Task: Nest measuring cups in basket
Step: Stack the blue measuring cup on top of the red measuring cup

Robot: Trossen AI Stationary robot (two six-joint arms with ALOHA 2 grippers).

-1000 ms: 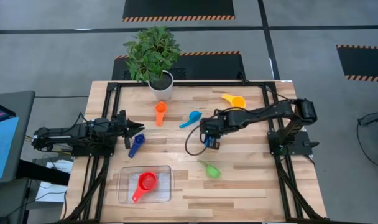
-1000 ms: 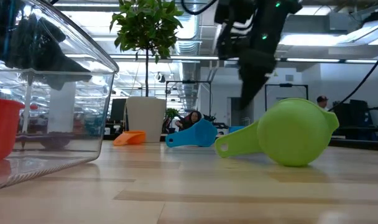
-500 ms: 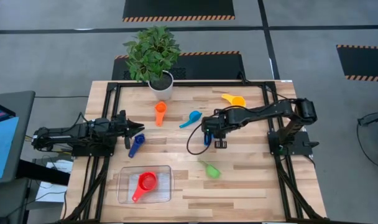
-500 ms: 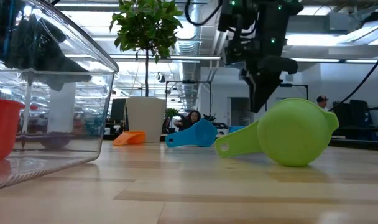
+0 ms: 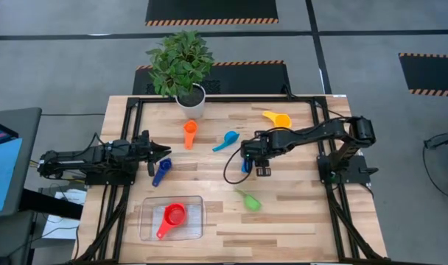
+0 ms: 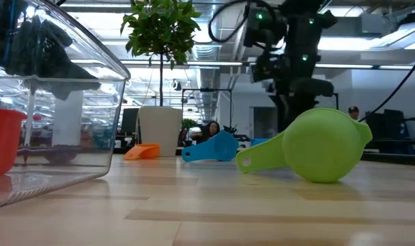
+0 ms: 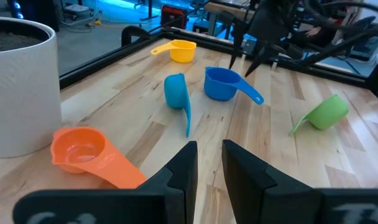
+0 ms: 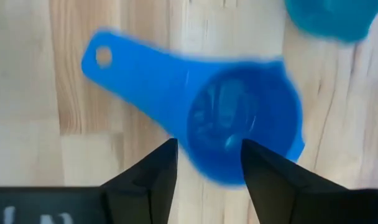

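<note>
Blue measuring cup (image 8: 239, 127) lies on the table (image 5: 298, 213) mid-way, straight under the right gripper (image 8: 204, 163), whose fingers stand apart, both still above the cup; that arm reaches in, wrist pointing down

A wooden worktop (image 5: 283, 221) with a black metal frame (image 5: 128, 103) along its edges. At its far edge stands a leafy green plant (image 5: 180, 59) in a white pot (image 5: 192, 101). Black floor mats (image 5: 209, 9) with orange-striped edges lie on the grey floor (image 5: 62, 66) beyond.
</note>
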